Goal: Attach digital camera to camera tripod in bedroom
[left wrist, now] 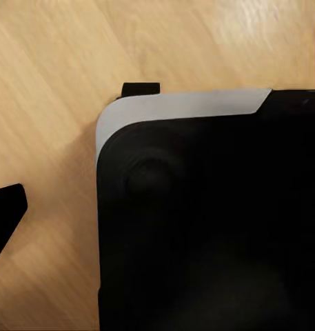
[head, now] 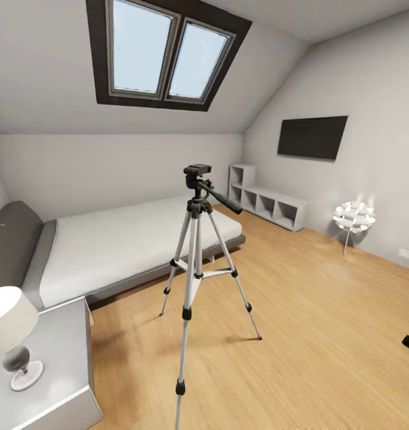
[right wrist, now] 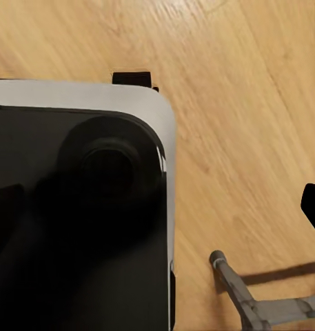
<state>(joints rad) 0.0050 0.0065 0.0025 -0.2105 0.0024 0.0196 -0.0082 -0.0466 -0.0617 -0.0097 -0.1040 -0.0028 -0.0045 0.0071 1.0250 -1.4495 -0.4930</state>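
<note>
Closest to the head camera, one grey nightstand (head: 61, 358) carries one table lamp (head: 10, 334) with a pale shade and a round pale base. Just beside it on the wood floor (head: 323, 310) stands the single tripod (head: 195, 269): three silver legs with black joints and feet, one black head, one long black pan handle angled down. Nothing is mounted on the head. Behind it lies one white bed (head: 126, 245) with a grey headboard. Two skylight panes (head: 162, 54) share one dark frame in the sloped ceiling. One black screen (head: 311, 137) hangs on the far wall above one low white shelf unit (head: 267, 203), and one white floor lamp (head: 353, 218) stands near it.

Both wrist views look down past the robot's black, grey-edged base (left wrist: 212, 227) to the floor. From the right wrist, part of another grey object shows just beside that base, below the right arm. Dark finger edges of the left tool (left wrist: 5, 214) and the right tool (right wrist: 312, 203) sit at the frame margins; I cannot tell whether either is released or clenched.
</note>
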